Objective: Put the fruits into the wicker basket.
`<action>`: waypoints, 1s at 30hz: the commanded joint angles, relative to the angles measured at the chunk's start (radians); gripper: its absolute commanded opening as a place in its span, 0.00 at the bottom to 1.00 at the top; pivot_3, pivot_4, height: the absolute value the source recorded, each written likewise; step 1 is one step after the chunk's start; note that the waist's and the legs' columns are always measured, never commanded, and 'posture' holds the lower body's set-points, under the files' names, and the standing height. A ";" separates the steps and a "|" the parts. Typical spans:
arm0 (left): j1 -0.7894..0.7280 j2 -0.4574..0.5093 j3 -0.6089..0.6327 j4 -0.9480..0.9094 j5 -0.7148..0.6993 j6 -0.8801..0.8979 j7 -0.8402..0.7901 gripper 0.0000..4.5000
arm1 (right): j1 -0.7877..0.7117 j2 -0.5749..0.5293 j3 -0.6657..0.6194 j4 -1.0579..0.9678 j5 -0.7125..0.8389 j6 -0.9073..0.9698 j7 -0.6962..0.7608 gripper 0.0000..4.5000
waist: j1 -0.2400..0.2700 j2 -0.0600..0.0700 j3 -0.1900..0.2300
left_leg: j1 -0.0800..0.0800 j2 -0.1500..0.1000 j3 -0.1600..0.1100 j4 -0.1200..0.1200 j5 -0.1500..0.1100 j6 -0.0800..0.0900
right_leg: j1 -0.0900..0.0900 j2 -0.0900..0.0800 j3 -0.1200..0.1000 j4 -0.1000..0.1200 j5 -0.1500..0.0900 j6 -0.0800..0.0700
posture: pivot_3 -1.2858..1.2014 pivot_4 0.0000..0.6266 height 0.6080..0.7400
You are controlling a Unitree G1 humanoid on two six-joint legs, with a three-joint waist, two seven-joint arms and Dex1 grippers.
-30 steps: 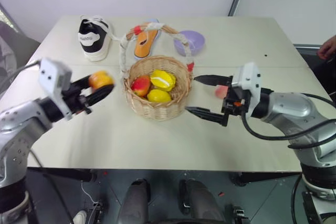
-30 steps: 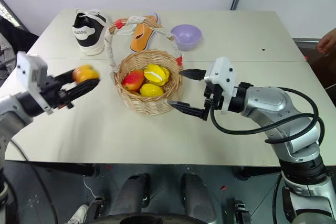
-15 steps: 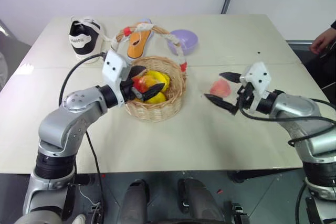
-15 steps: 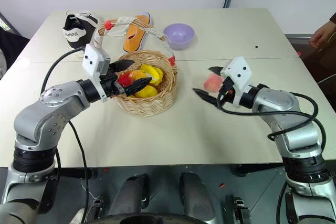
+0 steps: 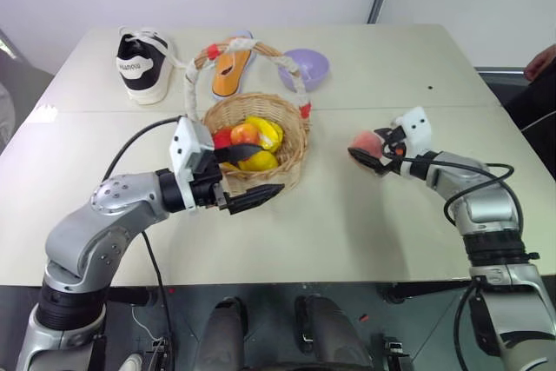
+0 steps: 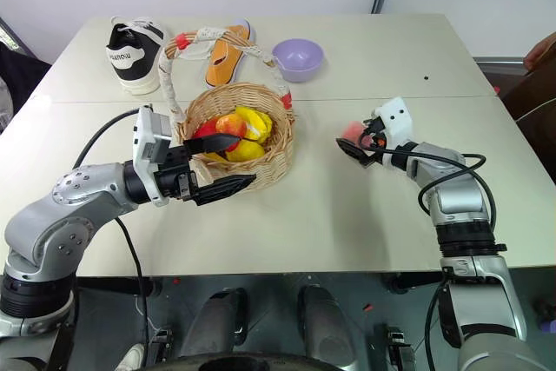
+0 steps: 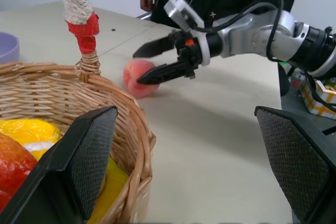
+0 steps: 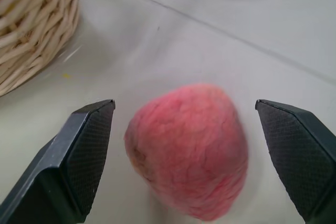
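The wicker basket [image 5: 294, 140] stands mid-table and holds a red-orange fruit [image 5: 246, 133] and yellow lemons [image 5: 267, 133]. My left gripper [image 5: 269, 168] is open and empty at the basket's near rim, one finger over the fruits and the other outside the wall. A pink-red peach [image 5: 365, 140] lies on the table to the right of the basket. My right gripper [image 5: 368, 143] is open with a finger on each side of the peach [image 8: 190, 148], and neither finger touches it in the right wrist view. The left wrist view shows the basket rim [image 7: 137, 124] and the right gripper [image 7: 137, 68] at the peach.
At the back of the table are a black-and-white sneaker [image 5: 139, 62], an orange sandal [image 5: 230, 72] and a lilac bowl [image 5: 307, 67]. The basket's cloth-wrapped handle [image 5: 193, 81] arches above it. A person's hand [image 5: 544, 60] shows at the right edge.
My left gripper carried the red-orange fruit to the basket, let it go inside and drew back to the near rim. My right gripper reached out and lowered around the peach.
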 commanded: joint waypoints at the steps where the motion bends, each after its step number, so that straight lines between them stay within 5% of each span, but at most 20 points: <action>1: 0.011 0.005 0.010 -0.039 -0.008 -0.011 0.012 0.99 | -0.031 0.008 -0.027 0.026 0.011 0.008 0.014 1.00 | -0.002 0.000 0.000 | 0.000 0.000 0.000 0.000 0.000 0.000 | 0.000 0.000 0.000 0.000 0.000 0.000 | 0.52 0.24 1.00; 4: 0.020 0.011 0.017 -0.039 -0.006 -0.012 0.017 1.00 | -0.034 0.021 -0.035 0.033 0.015 -0.007 0.020 0.88 | -0.004 0.000 0.000 | 0.001 0.000 0.000 0.000 0.000 0.000 | 0.000 0.000 0.000 0.001 0.000 0.000 | 0.52 0.24 1.00; 8: 0.038 0.026 0.038 -0.025 0.000 -0.022 0.019 1.00 | -0.011 0.022 -0.046 -0.051 0.019 -0.024 0.023 0.53 | -0.003 0.000 0.000 | 0.001 0.000 0.000 0.000 0.000 0.000 | 0.000 0.001 0.000 0.001 0.000 0.000 | 0.52 0.24 1.00; 13: 0.081 0.062 0.107 0.025 0.028 -0.061 0.013 1.00 | 0.062 -0.035 -0.045 -0.252 0.000 -0.052 0.056 0.53 | -0.001 0.001 0.000 | 0.000 0.000 0.000 0.000 0.000 0.000 | 0.000 0.000 0.000 0.001 0.000 0.000 | 0.52 0.24 1.00; 20: 0.189 0.121 0.250 0.100 0.021 -0.130 -0.062 1.00 | 0.144 -0.102 -0.042 -0.747 0.294 0.151 0.183 0.53 | -0.005 0.001 0.000 | 0.001 0.001 0.000 -0.001 0.000 0.000 | -0.001 0.001 0.000 0.001 -0.002 -0.002 | 0.52 0.24 1.00; 30: 0.237 0.117 0.281 0.067 0.011 -0.137 -0.049 1.00 | -0.140 0.280 0.276 -0.618 0.086 0.311 -0.198 0.53 | 0.002 0.000 0.000 | -0.001 0.001 -0.001 0.000 0.000 -0.001 | -0.002 0.000 0.000 -0.001 0.000 -0.008 | 0.52 0.24 1.00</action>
